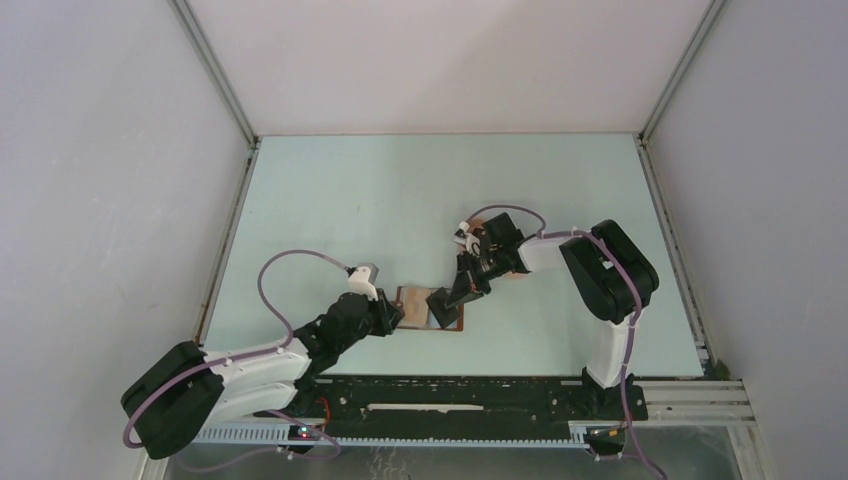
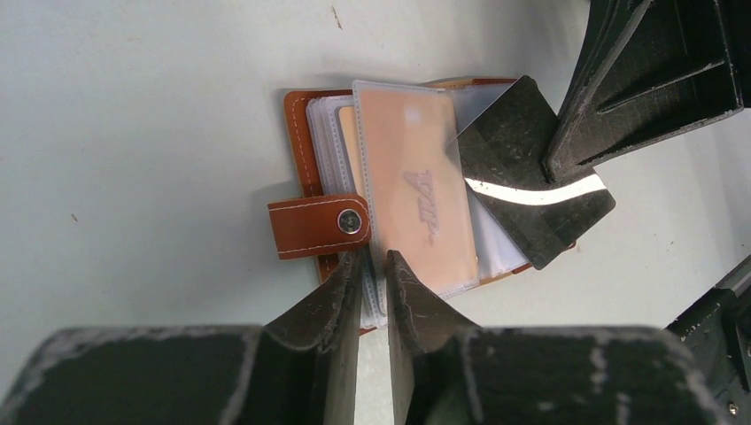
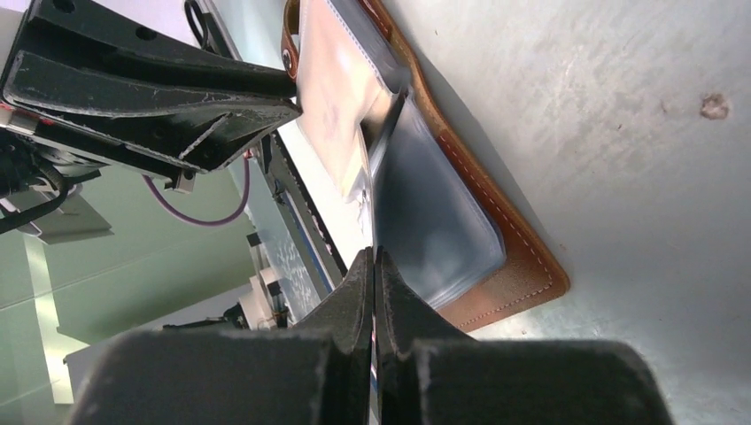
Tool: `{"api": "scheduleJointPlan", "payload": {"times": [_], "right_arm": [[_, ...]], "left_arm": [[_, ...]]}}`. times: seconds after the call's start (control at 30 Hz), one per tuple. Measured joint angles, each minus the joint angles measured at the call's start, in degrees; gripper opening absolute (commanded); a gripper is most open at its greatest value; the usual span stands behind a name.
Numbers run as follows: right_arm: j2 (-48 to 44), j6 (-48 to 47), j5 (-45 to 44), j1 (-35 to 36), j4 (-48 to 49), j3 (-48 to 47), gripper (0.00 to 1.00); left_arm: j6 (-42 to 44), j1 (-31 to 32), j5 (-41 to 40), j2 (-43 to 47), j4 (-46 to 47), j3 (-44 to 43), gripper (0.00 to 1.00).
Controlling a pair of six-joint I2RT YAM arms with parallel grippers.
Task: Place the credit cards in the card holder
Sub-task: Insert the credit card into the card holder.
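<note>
The card holder lies open on the table, a reddish-brown wallet with its snap tab out to the left. A tan card sits inside a clear pocket. My left gripper is shut on the near edge of the clear pocket leaves; it also shows in the top view. My right gripper is shut on a black card, tilted over the wallet's right half. The card's left corner lies under the clear pocket leaf. The right gripper is also in the top view.
A pinkish tray is mostly hidden behind my right wrist. White enclosure walls and metal posts border the pale green table. A black rail runs along the near edge between the arm bases.
</note>
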State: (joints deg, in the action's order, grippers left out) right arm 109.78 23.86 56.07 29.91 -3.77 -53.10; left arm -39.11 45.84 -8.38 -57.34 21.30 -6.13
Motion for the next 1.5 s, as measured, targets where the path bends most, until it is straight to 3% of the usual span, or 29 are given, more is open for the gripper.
{"api": "scheduleJointPlan", "payload": {"times": [0.6, 1.17, 1.37, 1.5], "right_arm": [[-0.04, 9.09, -6.08, 2.12, 5.60, -0.31, 0.00], [-1.84, 10.21, -9.57, 4.07, 10.47, 1.42, 0.00], [-1.81, 8.96, -9.75, 4.59, 10.91, 1.40, 0.11], [-1.70, 8.09, -10.23, 4.90, 10.88, 1.40, 0.05]], "left_arm": [[-3.04, -0.31, 3.93, -0.81, 0.72, 0.00, 0.17], [-4.04, -0.31, 5.60, -1.29, 1.29, 0.02, 0.18], [-4.04, -0.31, 5.66, -1.29, 1.31, 0.02, 0.18], [-4.04, -0.31, 5.66, -1.29, 1.31, 0.04, 0.18]]}}
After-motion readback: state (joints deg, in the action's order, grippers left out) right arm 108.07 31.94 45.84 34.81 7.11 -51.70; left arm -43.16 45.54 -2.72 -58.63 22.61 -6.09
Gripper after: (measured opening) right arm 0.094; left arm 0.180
